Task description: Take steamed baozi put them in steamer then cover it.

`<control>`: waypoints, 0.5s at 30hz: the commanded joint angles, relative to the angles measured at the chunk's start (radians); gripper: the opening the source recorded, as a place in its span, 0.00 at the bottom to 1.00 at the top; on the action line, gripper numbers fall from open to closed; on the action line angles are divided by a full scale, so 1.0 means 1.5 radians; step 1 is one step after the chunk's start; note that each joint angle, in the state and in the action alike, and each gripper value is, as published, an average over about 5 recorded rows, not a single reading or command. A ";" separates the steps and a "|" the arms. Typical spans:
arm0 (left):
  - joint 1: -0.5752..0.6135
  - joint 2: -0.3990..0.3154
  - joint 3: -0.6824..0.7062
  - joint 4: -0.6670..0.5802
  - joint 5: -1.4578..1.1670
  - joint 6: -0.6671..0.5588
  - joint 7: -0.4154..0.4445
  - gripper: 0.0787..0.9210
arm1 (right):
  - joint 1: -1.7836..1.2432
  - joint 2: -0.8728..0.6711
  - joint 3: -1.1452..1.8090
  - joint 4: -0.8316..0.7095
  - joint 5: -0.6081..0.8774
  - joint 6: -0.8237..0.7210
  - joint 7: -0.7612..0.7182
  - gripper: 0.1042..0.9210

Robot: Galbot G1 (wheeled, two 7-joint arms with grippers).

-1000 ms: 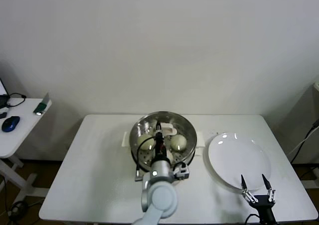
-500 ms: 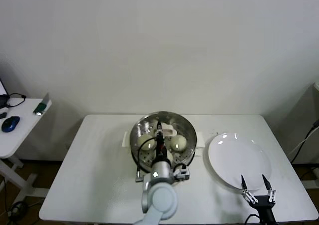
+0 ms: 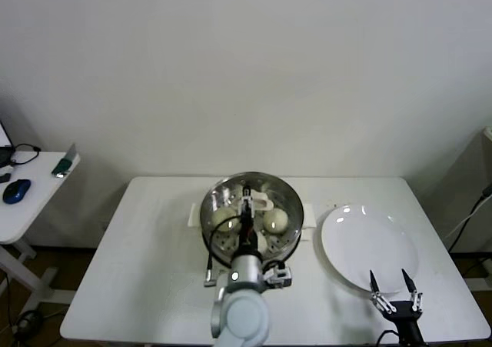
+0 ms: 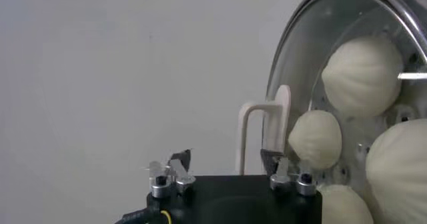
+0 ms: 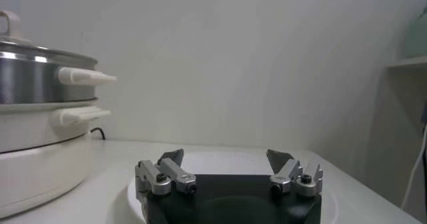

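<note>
Four steamed baozi (image 4: pixel 363 75) sit inside the steamer (image 3: pixel 288 197), centre of the head view, under the glass lid (image 4: pixel 293 59). Left gripper (image 4: pixel 225 162) is open, with the lid handle (image 4: pixel 263 129) upright in the gap, hard against one finger and clear of the other. I'd back straight off, no sideways drift. Right gripper (image 3: pixel 393 283) is open, parked lower right over the plate (image 3: pixel 369 243).

baozi (image 3: pixel 277 221) in steamer (image 3: pixel 290 195), plate (image 3: pixel 369 247) right
</note>
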State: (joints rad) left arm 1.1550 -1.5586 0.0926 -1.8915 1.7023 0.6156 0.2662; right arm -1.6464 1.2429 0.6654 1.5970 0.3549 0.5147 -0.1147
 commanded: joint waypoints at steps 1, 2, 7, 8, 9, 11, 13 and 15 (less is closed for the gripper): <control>0.041 0.064 -0.013 -0.136 -0.183 -0.023 -0.037 0.74 | 0.002 -0.001 -0.003 -0.002 0.005 -0.010 0.004 0.88; 0.051 0.071 -0.021 -0.153 -0.223 -0.033 -0.049 0.77 | 0.003 -0.001 -0.005 -0.001 0.010 -0.015 0.010 0.88; 0.102 0.094 -0.089 -0.213 -0.445 -0.092 -0.128 0.88 | 0.003 0.000 -0.015 0.018 0.039 -0.029 0.056 0.88; 0.109 0.098 -0.108 -0.218 -0.498 -0.112 -0.151 0.88 | 0.002 0.000 -0.016 0.023 0.039 -0.027 0.059 0.88; 0.114 0.101 -0.126 -0.221 -0.550 -0.136 -0.174 0.88 | 0.002 0.001 -0.015 0.028 0.039 -0.024 0.060 0.88; 0.124 0.111 -0.168 -0.223 -0.660 -0.189 -0.218 0.88 | 0.003 0.001 -0.013 0.038 0.040 -0.014 0.061 0.88; 0.139 0.121 -0.214 -0.223 -0.760 -0.246 -0.245 0.88 | 0.004 0.002 -0.010 0.047 0.041 -0.011 0.064 0.88; 0.163 0.129 -0.267 -0.224 -0.853 -0.295 -0.260 0.88 | 0.007 0.004 -0.007 0.055 0.043 -0.011 0.068 0.88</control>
State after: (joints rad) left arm 1.2762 -1.4392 -0.0315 -2.1193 1.1867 0.4794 0.0998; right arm -1.6410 1.2448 0.6524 1.6311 0.3939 0.4918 -0.0602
